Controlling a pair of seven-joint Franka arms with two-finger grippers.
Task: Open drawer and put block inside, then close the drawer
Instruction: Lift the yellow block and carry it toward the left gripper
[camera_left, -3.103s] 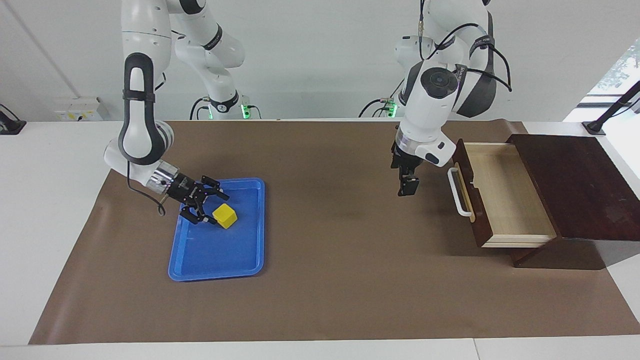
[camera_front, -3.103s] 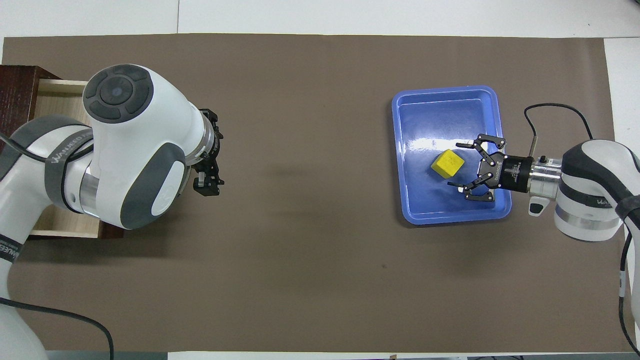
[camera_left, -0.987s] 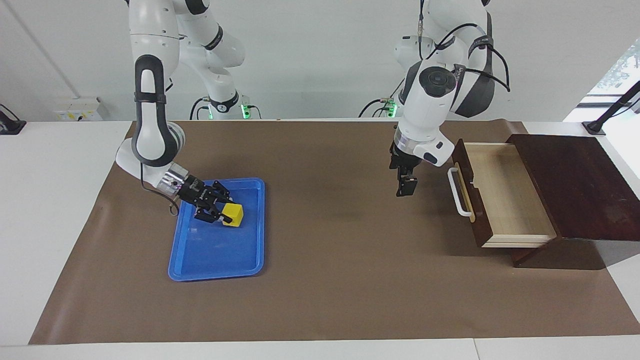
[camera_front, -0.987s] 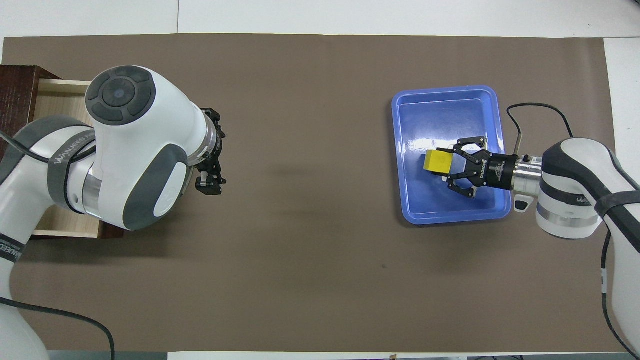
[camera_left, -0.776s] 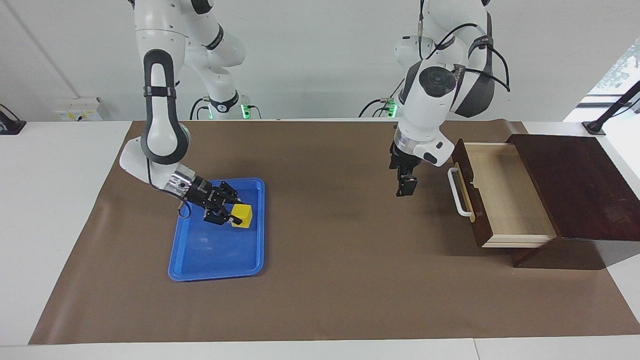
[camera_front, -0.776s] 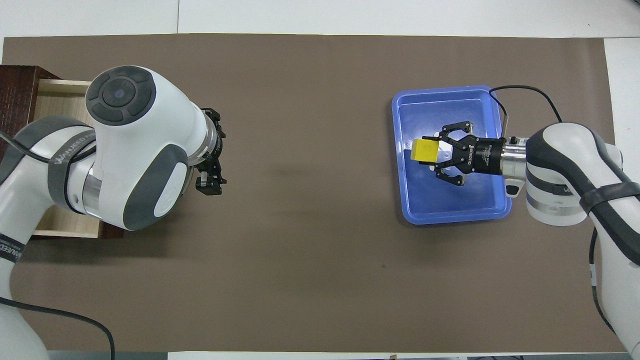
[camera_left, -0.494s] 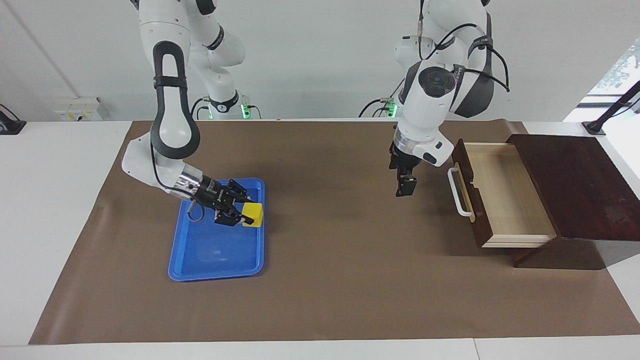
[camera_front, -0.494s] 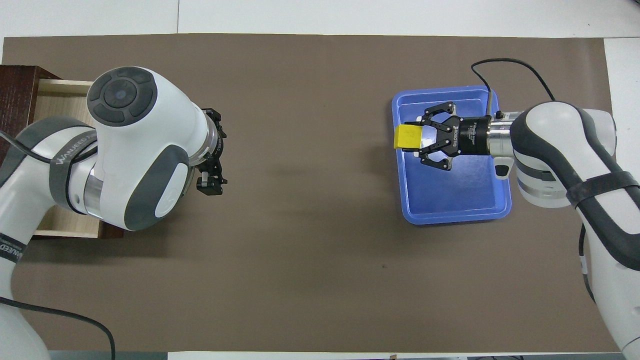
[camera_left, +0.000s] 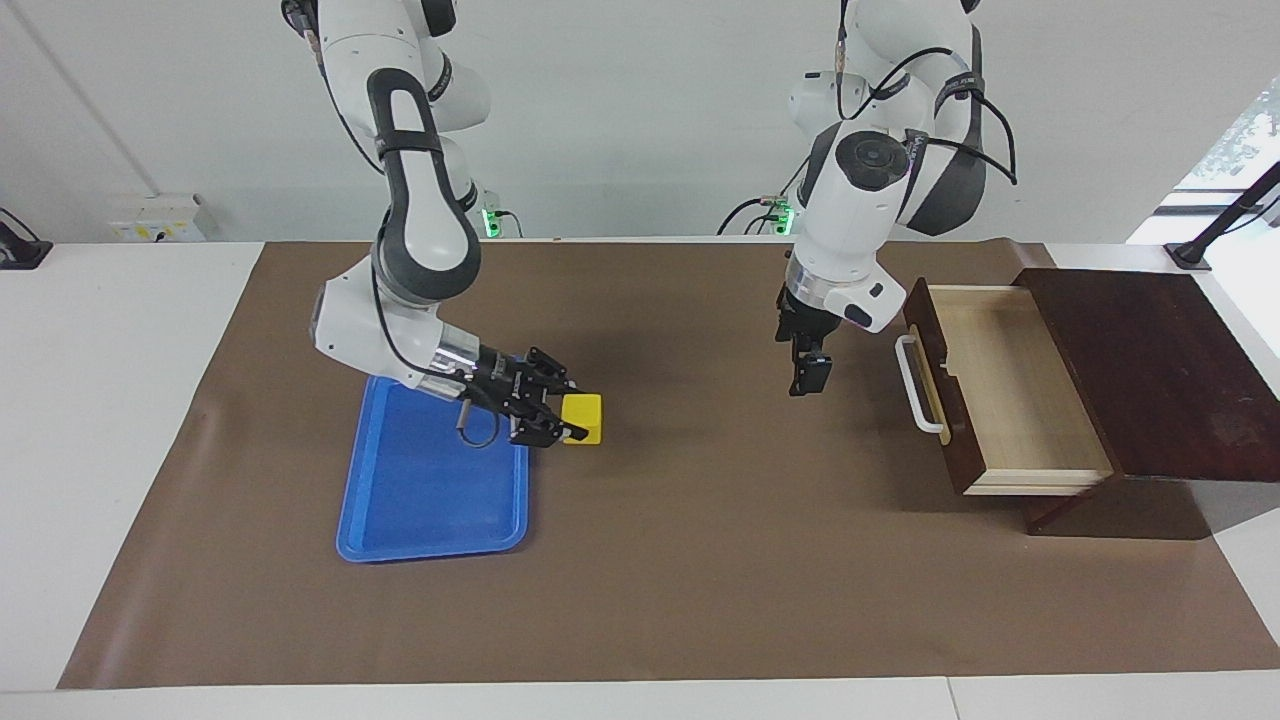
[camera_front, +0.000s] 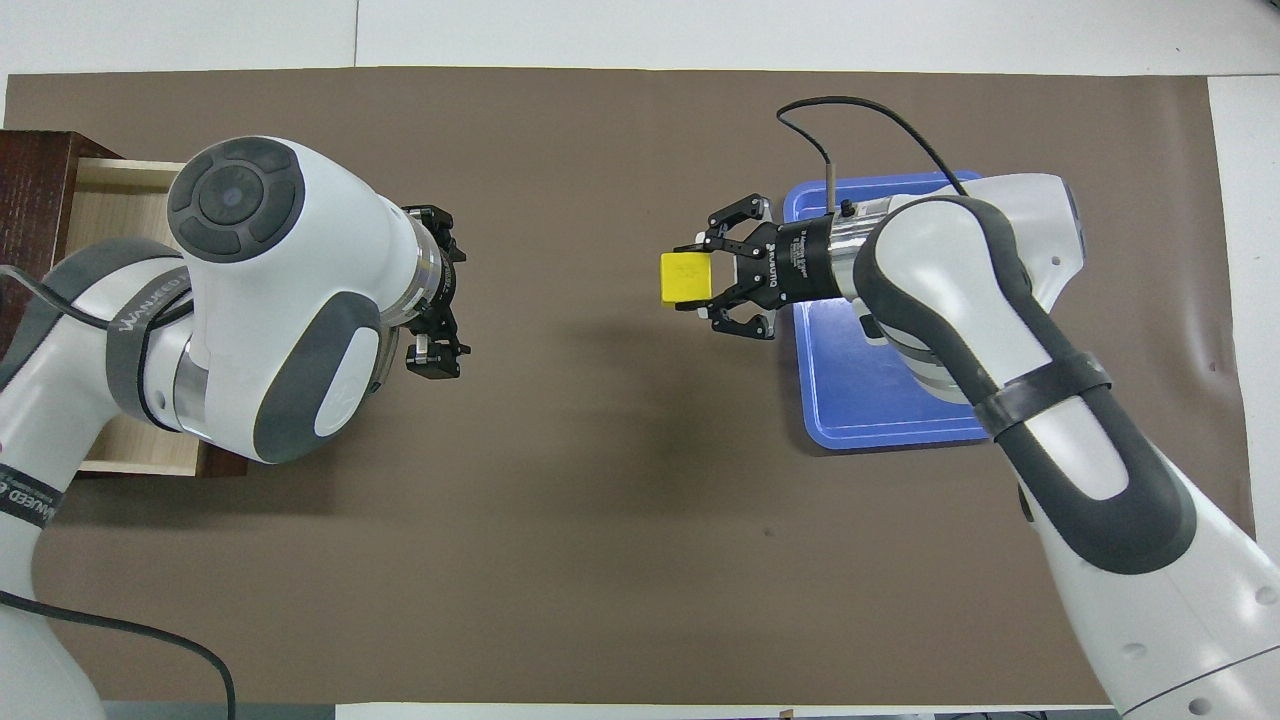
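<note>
Over the brown mat (camera_left: 700, 560), just off the edge of the blue tray (camera_left: 420, 500) on the side toward the left arm's end, the right gripper (camera_left: 565, 418) holds the yellow block (camera_left: 583, 418) pinched between its fingertips, clear of the surface. Well apart from it, the left gripper (camera_left: 808, 378) hangs over the mat in front of the open drawer (camera_left: 1010, 390), near the white handle (camera_left: 915, 385), its fingers spread and holding nothing.

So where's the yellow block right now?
The right gripper holds the block in the air over the brown mat, just off the blue tray, toward the open drawer.
</note>
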